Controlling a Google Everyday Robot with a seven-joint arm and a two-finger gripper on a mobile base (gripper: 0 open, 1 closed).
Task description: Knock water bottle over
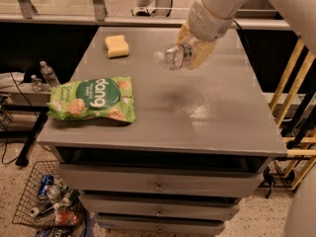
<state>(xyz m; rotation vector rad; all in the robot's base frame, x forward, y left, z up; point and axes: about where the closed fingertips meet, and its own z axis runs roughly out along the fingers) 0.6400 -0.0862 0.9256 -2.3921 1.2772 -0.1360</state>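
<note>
The water bottle (174, 56) is a clear ribbed plastic bottle with a white cap. It lies sideways in the air above the grey table (222, 112), cap pointing left. My gripper (194, 51) is shut on the bottle's bottom half, with tan pads around it. The white arm comes in from the upper right. The bottle's shadow falls on the table's middle, below it. The label band is partly hidden by the fingers.
A green snack bag (94, 98) lies at the table's front left. A yellow sponge (117, 46) sits at the back left. Two small clear bottles (48, 73) stand on a low shelf at left. A wire basket (47, 201) with cans sits on the floor. A yellow wooden frame (296, 98) stands at right.
</note>
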